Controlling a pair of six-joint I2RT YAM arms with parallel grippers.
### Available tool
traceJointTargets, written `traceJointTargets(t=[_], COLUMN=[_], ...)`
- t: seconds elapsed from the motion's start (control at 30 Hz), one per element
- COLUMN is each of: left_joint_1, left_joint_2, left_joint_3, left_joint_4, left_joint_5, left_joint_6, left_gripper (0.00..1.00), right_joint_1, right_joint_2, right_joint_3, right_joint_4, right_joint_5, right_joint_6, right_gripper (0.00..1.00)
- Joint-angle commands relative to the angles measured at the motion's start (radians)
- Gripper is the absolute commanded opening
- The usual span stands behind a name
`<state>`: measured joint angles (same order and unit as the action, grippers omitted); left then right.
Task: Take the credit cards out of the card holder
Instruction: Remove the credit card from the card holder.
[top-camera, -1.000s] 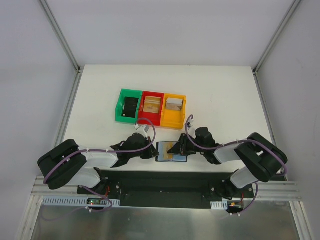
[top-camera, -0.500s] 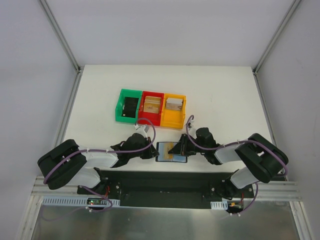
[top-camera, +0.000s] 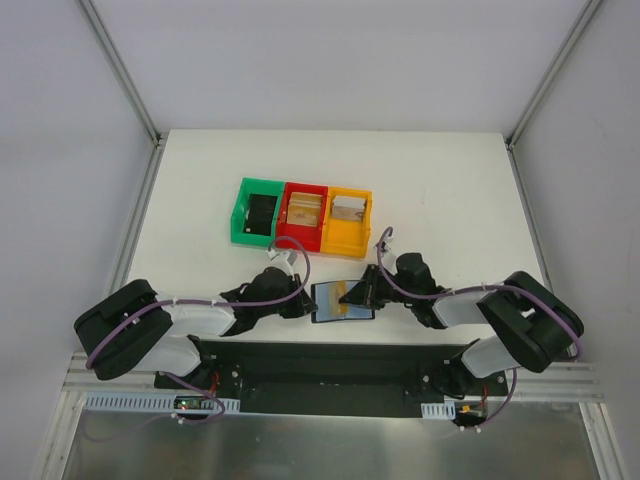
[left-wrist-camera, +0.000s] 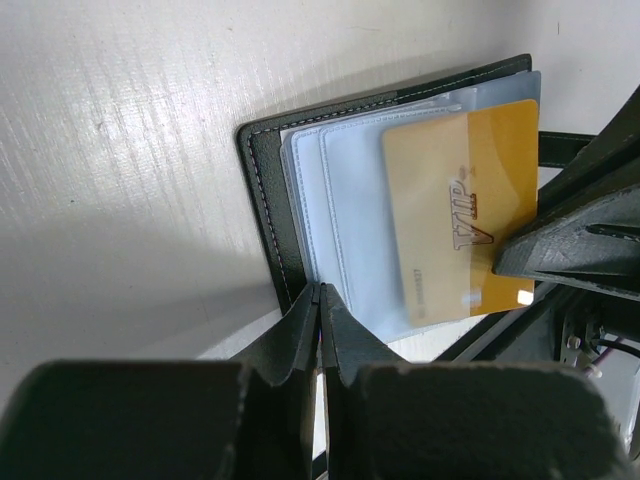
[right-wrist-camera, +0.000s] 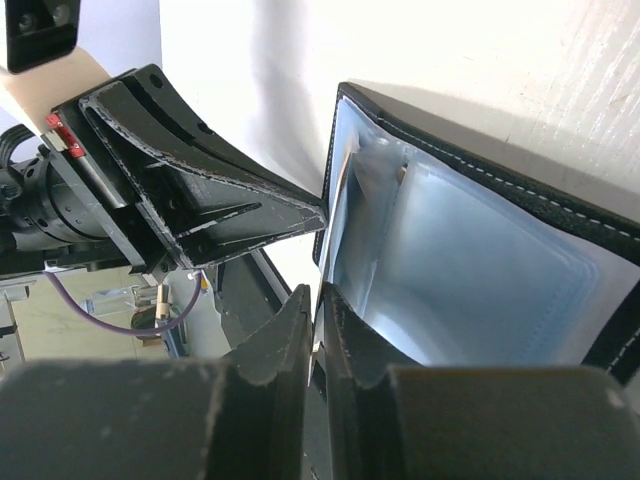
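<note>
Left claw (left-wrist-camera: 321, 298): low over the table (top-camera: 450, 180), close to the near edge, a little left of the midpoint between the left and right edges. Fingers drawn together, tips pinching the left rim of the card holder's black cover.

Card holder (top-camera: 330, 306): lying open by the near edge of the table, about midway between the left and right edges, between the two claws. Black stitched cover underneath, grey-blue inner panels (left-wrist-camera: 340, 210) facing up.

Credit card (left-wrist-camera: 455, 215): tan-gold, "VIP" printed on its face. Held over the middle of the panels, slightly skewed to them. Only this one card shows clearly. Cannot tell whether any part of it sits inside a pocket.

Right claw (right-wrist-camera: 319, 300): reaches in from the right, fingertips over the holder's middle. Fingers narrow, almost meeting. In the left wrist view one finger lies across the card's outer corner. In the right wrist view a thin pale edge runs between the fingertips, so the grip reads as closed on the card.

Further from the near edge, left of the table's centre, three bins in a row, sides touching:
- green bin (top-camera: 238, 222): something black inside
- red bin (top-camera: 292, 188): tan contents
- orange bin (top-camera: 342, 243): whitish-grey contents

The row stands apart from the holder and from both claws
</note>
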<state>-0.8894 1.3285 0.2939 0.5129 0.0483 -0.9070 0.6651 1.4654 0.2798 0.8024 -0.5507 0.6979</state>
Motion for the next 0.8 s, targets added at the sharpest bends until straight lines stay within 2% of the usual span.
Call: traceJointTargets(t=[0.0, 0.17, 0.3, 0.4, 0.5, 0.77], left_joint_1=[-0.005, -0.005, -0.005, -0.005, -0.005, -0.005], left_joint_2=[-0.017, -0.018, -0.018, -0.015, -0.015, -0.017], left_joint_3=[-0.018, -0.018, -0.013, -0.006, -0.002, 0.001], left_joint_4=[-0.005, -0.005, -0.004, -0.004, 0.003, 0.009], left_joint_5=[-0.021, -0.021, -0.013, -0.004, 0.007, 0.013], left_joint_6=[-0.001, -0.003, 0.0, 0.008, 0.011, 0.013], left_gripper=[0.0, 0.0, 0.0, 0.0, 0.0, 0.0], right_joint_1=[-0.009, -0.009, -0.009, -0.009, -0.009, -0.009], right_joint_2=[-0.043, -0.048, -0.04, -0.039, -0.037, -0.022], right_joint_3=[-0.002, 0.001, 0.009, 0.013, 0.019, 0.024], right_joint_4=[0.011, -0.005, -0.003, -0.011, -0.017, -0.032], right_joint_5=[-0.026, -0.031, -0.038, -0.04, -0.038, -0.032], right_joint_6=[-0.017, -0.026, -0.024, -0.026, -0.028, -0.026], right_gripper=[0.11, 0.09, 0.26, 0.31, 0.3, 0.14])
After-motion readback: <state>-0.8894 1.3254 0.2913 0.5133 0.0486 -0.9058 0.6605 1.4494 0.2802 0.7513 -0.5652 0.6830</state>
